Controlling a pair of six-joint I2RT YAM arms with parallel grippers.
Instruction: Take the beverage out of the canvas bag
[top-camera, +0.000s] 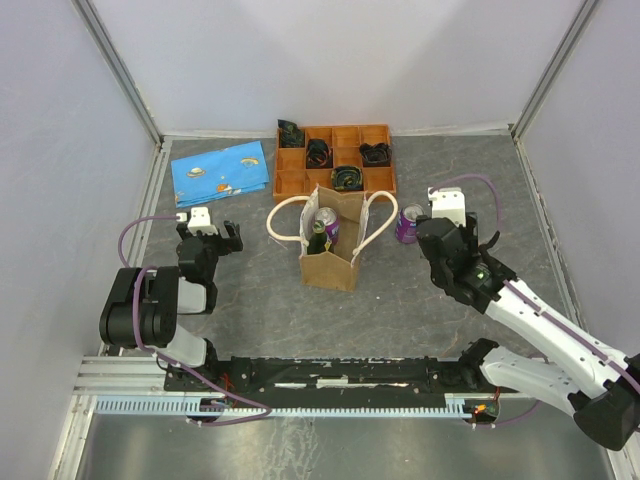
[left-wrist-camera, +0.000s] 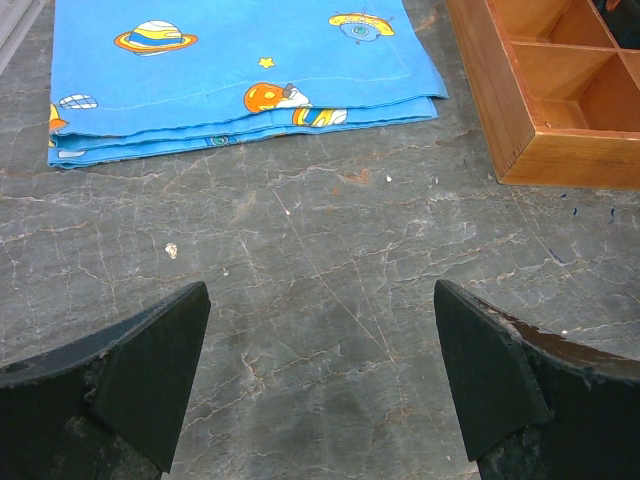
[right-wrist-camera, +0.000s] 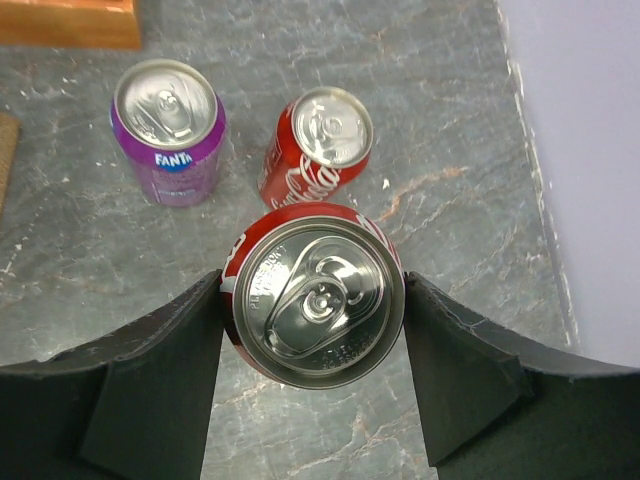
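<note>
- Red fills your right gripper (right-wrist-camera: 312, 292): a red can (right-wrist-camera: 315, 330) sits upright between its fingers (right-wrist-camera: 150, 380), top facing the wrist camera.
- Both black fingers press the can's sides, so the gripper is clamped on it. The can hangs well above the table (right-wrist-camera: 450, 150).
- Just past it stands a second red can (right-wrist-camera: 320, 145), and a purple Fanta can (right-wrist-camera: 168, 130) stands beside that one, nearer the bag. The three are close together, with gaps between them.
- From above, you see the Fanta can between your right gripper and the bag (top-camera: 333, 262).
- The bag stands upright at mid-table with its mouth open, and its two cream handles (top-camera: 285, 215) loop out to either side.
- Another can (top-camera: 326, 228) shows inside the bag's mouth, purple, next to a dark green bottle. You cannot read its label.
- Just behind the bag lies the orange tray (top-camera: 290, 160), with dark items (top-camera: 318, 153) in several compartments. You cannot tell whether bag and tray touch.
- Your left gripper (left-wrist-camera: 320, 290) is well left of the bag, its fingers spread wide over bare table.
- Ahead of it lies a folded blue cloth (left-wrist-camera: 240, 60) with planet prints, and the tray's corner is to its right.
</note>
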